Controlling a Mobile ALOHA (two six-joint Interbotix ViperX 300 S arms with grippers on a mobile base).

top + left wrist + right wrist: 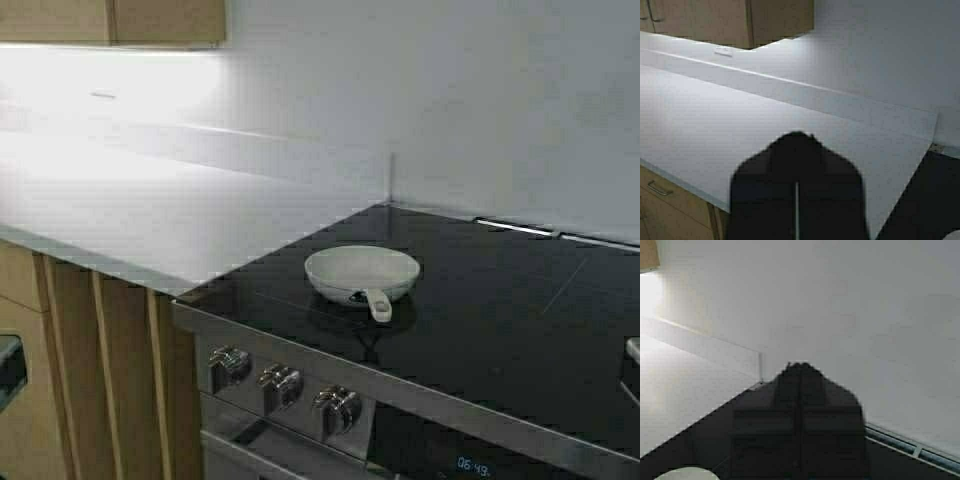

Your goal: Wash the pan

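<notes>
The pan [361,272] sits on the cooktop [500,320]; both grippers closed, apart from it.

A small blue digital readout [473,466] is glowing on the dark front panel of the stove [420,440], below the row of knobs, at the bottom edge of the high view. Its digits are appearing to read "06:49", though the last figures are blurring and cannot be told for sure. Nothing else readable is showing: no brand, label or sign is standing out on any other surface, and the two wrist views are offering no text at all.
</notes>
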